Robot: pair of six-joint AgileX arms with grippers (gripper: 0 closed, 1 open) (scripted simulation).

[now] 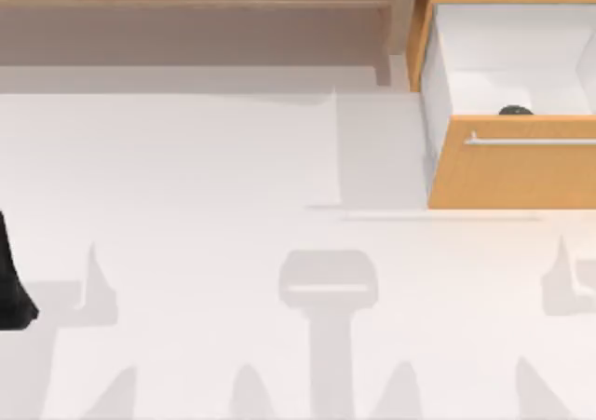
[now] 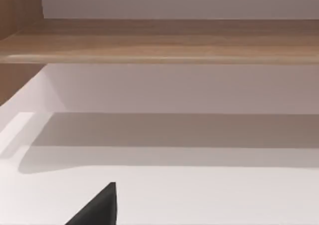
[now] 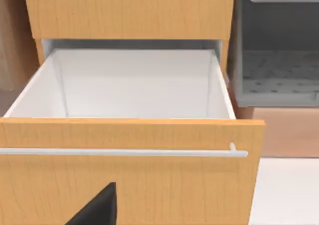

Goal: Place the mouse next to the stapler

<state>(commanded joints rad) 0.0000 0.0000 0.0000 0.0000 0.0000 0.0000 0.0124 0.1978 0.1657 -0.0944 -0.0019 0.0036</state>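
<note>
The mouse [image 1: 515, 111] is a small black dome inside the open drawer [image 1: 510, 170] at the table's far right, just behind the orange-wood front, which hides its lower part. The stapler is out of view. My left gripper [image 1: 13, 288] is a black shape at the table's left edge, far from the drawer. A black part of it juts into the left wrist view [image 2: 98, 208]. My right gripper [image 3: 97, 209] faces the drawer front [image 3: 124, 175], close before it and below the white handle bar [image 3: 119, 152].
The drawer has white inner walls [image 3: 134, 85] and stands pulled out over the table. A wooden shelf [image 1: 196, 20] runs along the back left. Beside the drawer is a grey open compartment [image 3: 279, 70]. The white tabletop [image 1: 233, 252] spreads across the middle.
</note>
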